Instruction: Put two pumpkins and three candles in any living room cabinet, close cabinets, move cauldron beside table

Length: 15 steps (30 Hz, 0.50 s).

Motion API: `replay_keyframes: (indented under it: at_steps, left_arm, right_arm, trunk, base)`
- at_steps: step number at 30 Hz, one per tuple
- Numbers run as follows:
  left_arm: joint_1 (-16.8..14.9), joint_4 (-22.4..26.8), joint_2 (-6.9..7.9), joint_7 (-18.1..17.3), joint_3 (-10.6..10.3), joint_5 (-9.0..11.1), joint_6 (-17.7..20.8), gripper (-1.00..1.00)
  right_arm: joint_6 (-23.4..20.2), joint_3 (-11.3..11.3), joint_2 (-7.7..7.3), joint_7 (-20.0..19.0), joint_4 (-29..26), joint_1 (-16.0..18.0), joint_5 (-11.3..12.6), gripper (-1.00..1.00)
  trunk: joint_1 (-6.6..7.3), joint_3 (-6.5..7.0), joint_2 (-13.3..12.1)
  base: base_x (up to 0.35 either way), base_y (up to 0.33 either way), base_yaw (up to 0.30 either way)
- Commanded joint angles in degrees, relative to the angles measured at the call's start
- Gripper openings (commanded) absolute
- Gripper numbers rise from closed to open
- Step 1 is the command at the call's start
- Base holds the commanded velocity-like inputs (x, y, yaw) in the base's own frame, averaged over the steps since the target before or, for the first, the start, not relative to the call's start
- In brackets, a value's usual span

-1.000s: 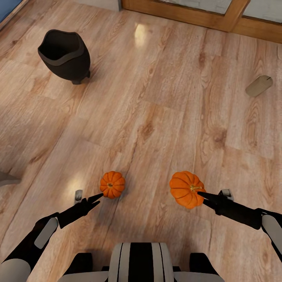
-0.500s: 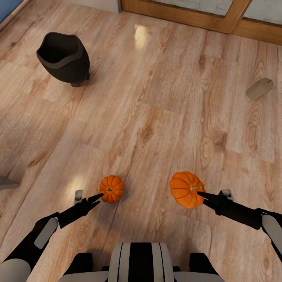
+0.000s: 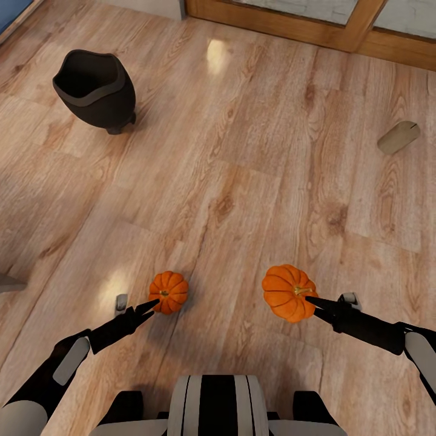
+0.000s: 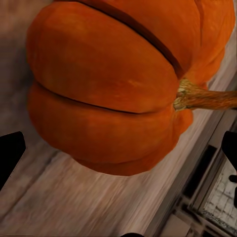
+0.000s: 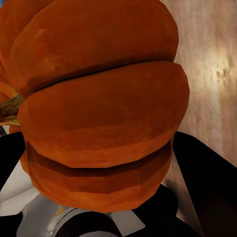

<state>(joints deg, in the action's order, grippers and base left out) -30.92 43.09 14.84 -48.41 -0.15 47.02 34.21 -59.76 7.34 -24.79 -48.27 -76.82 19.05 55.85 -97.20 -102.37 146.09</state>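
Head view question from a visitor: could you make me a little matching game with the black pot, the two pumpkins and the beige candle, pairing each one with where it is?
Things:
1. cauldron
2. larger pumpkin
3. smaller pumpkin
4. candle

Places:
A. lying on the wooden floor, far right
B. gripped by the right end effector
C. on the floor, just off the tips of the open left end effector
D. standing on the floor, far left

Pairs: 1-D, 2-B, 3-C, 4-A
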Motion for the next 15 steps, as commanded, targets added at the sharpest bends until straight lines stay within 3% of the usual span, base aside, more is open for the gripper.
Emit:
replay_keyframes:
  at_steps: [1,15]
  left_arm:
    - [-0.01,-0.17,0.01,-0.02,0.01,0.35,0.29,1.0]
    - [-0.01,-0.48,0.01,-0.02,0.06,0.35,-0.02,1.0]
  right_arm:
    - [-0.24,0.05,0.0,-0.25,0.0,0.02,-0.12,-1.0]
    - [-0.24,0.05,0.0,-0.25,0.0,0.02,-0.12,-1.0]
  trunk:
    - [0.01,-0.02,0.01]
    - [0.01,-0.02,0.01]
  base:
    - [0.0,0.0,0.0]
    - [0.054,-0.026,0.0]
